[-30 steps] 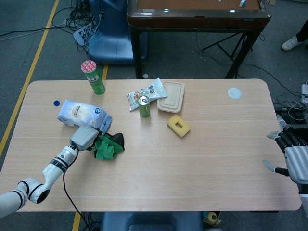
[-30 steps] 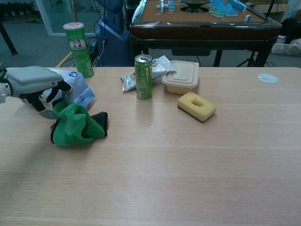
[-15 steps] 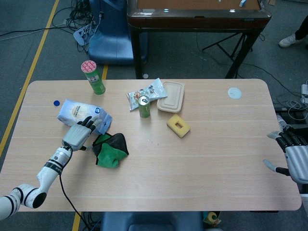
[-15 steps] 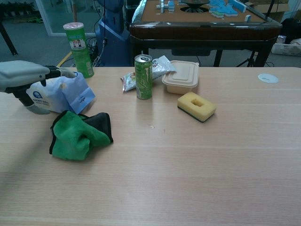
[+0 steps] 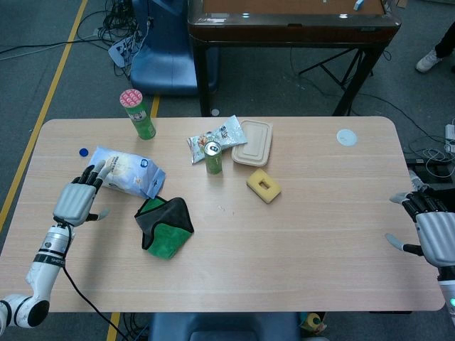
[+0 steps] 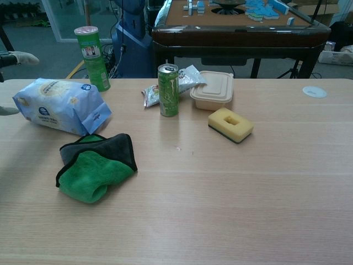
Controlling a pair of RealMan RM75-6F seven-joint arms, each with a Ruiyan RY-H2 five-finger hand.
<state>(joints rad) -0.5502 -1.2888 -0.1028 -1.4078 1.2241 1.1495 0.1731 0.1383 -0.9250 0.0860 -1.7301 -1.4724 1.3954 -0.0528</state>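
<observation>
We take the can [image 5: 212, 158] as landmark. Behind it lies the snack packet [image 5: 213, 138], to its right the lidded box [image 5: 253, 143], and before that the sponge [image 5: 263, 185]. Left of the can lies the bag [image 5: 126, 172]; behind the bag stands the tube [image 5: 138, 114]. Before the bag lies the cloth [image 5: 165, 226], with our left hand [image 5: 77, 200] beside the bag's left end.

Crumpled green-and-black cloth [image 5: 165, 226] flat on the table, just beside the blue-white bag [image 5: 125, 171].
</observation>
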